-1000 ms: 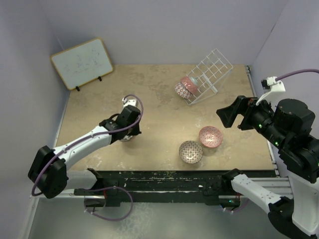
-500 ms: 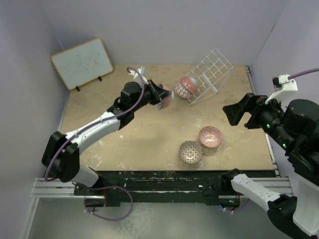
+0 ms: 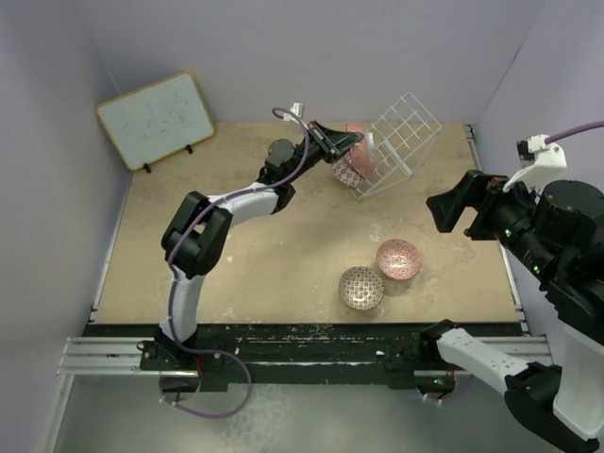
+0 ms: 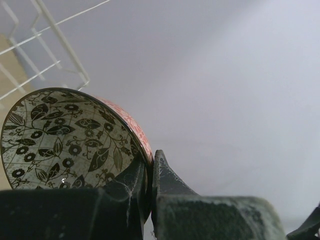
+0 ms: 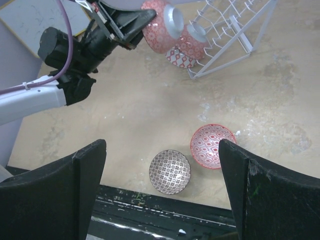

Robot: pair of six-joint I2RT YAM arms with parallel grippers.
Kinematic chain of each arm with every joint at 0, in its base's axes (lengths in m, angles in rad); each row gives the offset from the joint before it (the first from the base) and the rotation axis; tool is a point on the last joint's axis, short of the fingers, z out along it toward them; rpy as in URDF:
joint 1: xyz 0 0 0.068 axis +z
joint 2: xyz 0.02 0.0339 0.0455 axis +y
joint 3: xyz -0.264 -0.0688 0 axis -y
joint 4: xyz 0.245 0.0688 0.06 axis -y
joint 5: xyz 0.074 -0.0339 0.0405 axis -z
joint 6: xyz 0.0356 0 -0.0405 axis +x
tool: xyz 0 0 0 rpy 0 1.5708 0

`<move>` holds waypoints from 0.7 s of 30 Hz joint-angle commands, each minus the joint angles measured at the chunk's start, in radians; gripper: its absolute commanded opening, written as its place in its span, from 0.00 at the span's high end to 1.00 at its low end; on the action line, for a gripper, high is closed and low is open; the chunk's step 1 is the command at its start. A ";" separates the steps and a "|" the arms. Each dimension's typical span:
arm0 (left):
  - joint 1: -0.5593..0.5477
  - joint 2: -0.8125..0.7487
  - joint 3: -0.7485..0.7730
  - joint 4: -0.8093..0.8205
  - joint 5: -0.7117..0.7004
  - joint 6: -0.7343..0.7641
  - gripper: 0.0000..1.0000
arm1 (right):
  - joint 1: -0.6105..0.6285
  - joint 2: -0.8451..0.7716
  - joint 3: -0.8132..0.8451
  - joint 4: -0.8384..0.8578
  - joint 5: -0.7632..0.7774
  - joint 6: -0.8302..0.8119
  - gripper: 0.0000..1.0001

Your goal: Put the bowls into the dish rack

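Note:
My left gripper (image 3: 340,142) is shut on the rim of a bowl (image 3: 356,133), leaf-patterned inside (image 4: 65,135) and red outside (image 5: 155,22). It holds the bowl in the air at the open left side of the white wire dish rack (image 3: 404,140). Two red-pink bowls (image 3: 351,168) stand on edge in the rack's lower end, seen also in the right wrist view (image 5: 186,49). A brownish lattice bowl (image 3: 361,287) and a pink bowl (image 3: 398,259) sit upright on the table, touching. My right gripper (image 3: 451,209) is open and empty, high above them (image 5: 162,147).
A wood-framed whiteboard (image 3: 156,118) leans at the back left. Purple walls close in the table on three sides. The black rail (image 3: 302,340) runs along the near edge, close to the lattice bowl.
My left arm has lifted the bowl from the left-middle of the table and carried it up and right to the rack. My right arm has drifted slightly right.

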 commanded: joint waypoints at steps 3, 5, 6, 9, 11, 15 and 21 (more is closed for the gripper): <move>0.001 0.108 0.258 0.314 -0.017 -0.135 1.00 | 0.001 0.001 0.021 -0.015 0.045 0.000 0.05; 0.000 0.152 0.297 0.333 -0.027 -0.153 1.00 | 0.001 0.001 0.022 -0.016 0.046 0.002 0.05; 0.000 0.168 0.310 0.335 -0.030 -0.155 1.00 | 0.001 0.002 0.021 -0.017 0.047 0.004 0.05; -0.002 0.213 0.328 0.356 -0.044 -0.166 1.00 | 0.001 0.006 0.024 -0.021 0.050 0.004 0.05; -0.006 0.256 0.340 0.391 -0.057 -0.190 1.00 | 0.001 0.011 0.028 -0.023 0.052 0.004 0.05; -0.015 0.342 0.399 0.460 -0.091 -0.234 1.00 | 0.001 0.019 0.042 -0.032 0.056 0.003 0.05; -0.021 0.391 0.464 0.464 -0.119 -0.237 1.00 | 0.001 0.014 0.054 -0.043 0.062 0.007 0.05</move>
